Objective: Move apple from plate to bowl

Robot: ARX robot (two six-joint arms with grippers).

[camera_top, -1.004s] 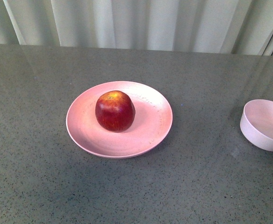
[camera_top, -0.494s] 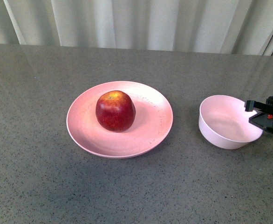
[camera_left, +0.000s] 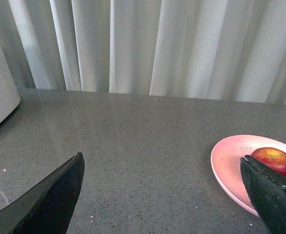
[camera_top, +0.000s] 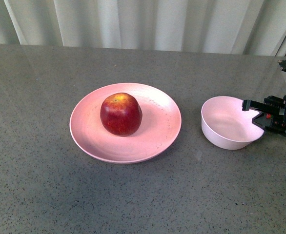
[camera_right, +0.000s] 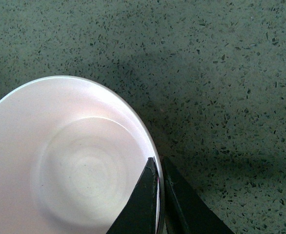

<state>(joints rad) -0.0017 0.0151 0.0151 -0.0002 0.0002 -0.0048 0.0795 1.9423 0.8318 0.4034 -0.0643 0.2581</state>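
1. On the pink plate (camera_top: 157,132), a little left of its middle, sits the apple (camera_top: 121,114). It is upright with its yellowish patch on top and nothing touches it, so the transfer has not begun.
2. Being round, it has no long axis to line up with. A grasp from above or from either side should serve.
3. To the plate's right stands the bowl (camera_top: 223,130), empty, with a narrow strip of table (camera_top: 45,195) between them. It looks about level, its mouth facing up.
4. The right pincer (camera_top: 254,113) is pinched on the bowl's right-hand rim, one finger inside the wall and one outside. The apple lies to its left, beyond the bowl.
5. The left pincer (camera_left: 162,157) is spread wide and holds nothing. Its wrist view shows the apple ahead, partly hidden behind one fingertip. As the free arm, it seems the likelier one to pick.
6. Only the plate's right side, its low rim and a narrow strip of table lie between apple and bowl. A pale curtain (camera_top: 133,24) hangs behind the table.
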